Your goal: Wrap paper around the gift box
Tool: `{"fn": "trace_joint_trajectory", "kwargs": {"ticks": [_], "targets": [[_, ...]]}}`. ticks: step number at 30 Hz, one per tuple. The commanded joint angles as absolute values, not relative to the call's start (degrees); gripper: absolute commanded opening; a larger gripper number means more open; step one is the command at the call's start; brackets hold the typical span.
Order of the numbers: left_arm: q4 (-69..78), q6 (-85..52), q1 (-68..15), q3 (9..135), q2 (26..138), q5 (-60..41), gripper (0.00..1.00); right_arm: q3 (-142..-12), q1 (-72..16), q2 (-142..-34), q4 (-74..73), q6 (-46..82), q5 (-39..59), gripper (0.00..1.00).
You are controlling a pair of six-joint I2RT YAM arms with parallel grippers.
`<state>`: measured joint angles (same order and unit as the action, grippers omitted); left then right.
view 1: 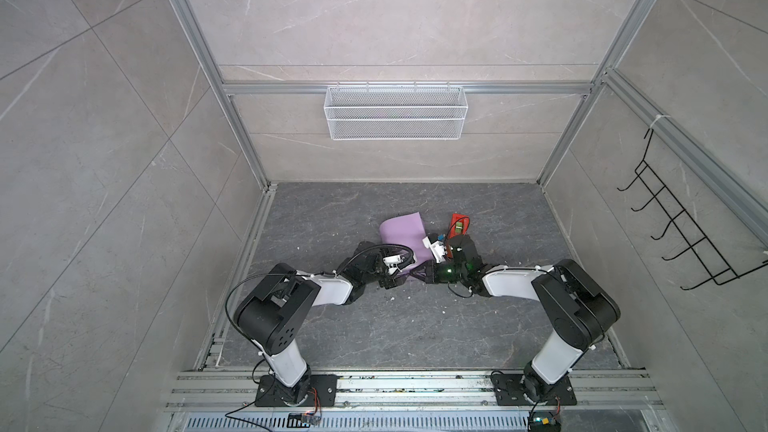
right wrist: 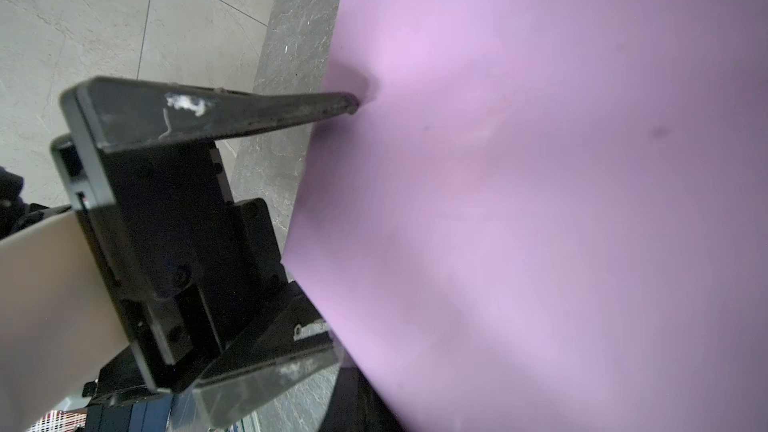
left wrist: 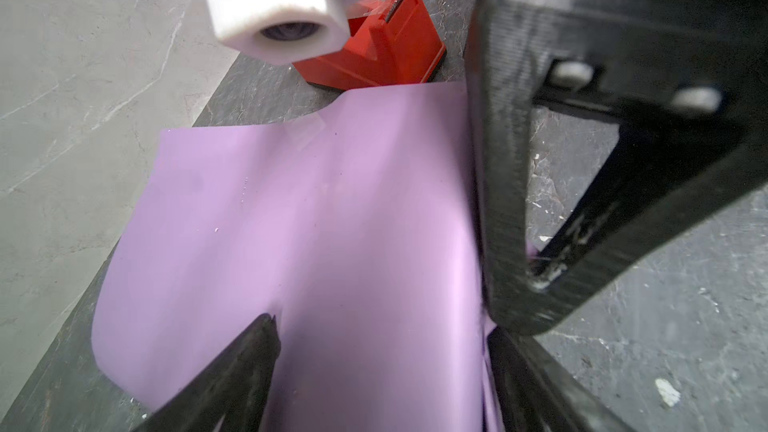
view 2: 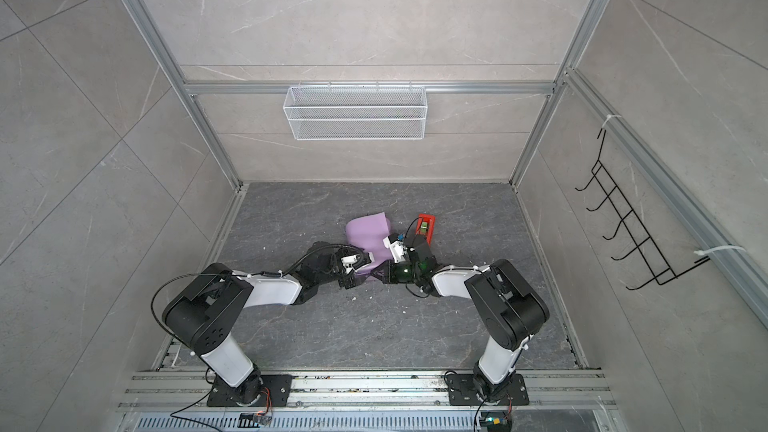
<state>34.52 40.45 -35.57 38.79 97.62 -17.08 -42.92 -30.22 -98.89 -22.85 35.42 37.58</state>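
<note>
Folding step, by the look: paper (view 1: 401,230), lilac side out, bulges mid-surface (view 1: 374,326); gift box hidden, prob. beneath. Left end effector (left wrist: 382,326) spread wide astride paper, one tip touching; squeezing or not, can't tell. Right end effector (left wrist: 536,280) closed, tips at paper's edge. Next: pin flap, fetch tape. Red tape dispenser (left wrist: 386,47) just beside paper, right arm crowding it.

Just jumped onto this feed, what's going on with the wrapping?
Both arms meet at the near edge of the lilac paper, which lies humped over something hidden. The left tool stands open astride the paper, one fingertip touching it; the right tool is shut, its tip against the paper's side. The red tape dispenser sits beside the paper, untouched.
</note>
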Motion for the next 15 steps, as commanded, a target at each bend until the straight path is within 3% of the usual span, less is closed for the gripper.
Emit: {"fn": "trace_joint_trajectory", "kwargs": {"ticks": [1, 15], "targets": [[31.55, 38.58, -35.23, 39.78, 99.0, -18.72, 0.81, -44.51, -29.71, -97.69, -21.88, 36.73, 37.94, 0.0], [31.53, 38.55, -35.22, 39.88, 98.88, -18.78, 0.81, -45.15, -29.58, -97.84, -22.7, 40.39, 37.71, 0.0]]}}
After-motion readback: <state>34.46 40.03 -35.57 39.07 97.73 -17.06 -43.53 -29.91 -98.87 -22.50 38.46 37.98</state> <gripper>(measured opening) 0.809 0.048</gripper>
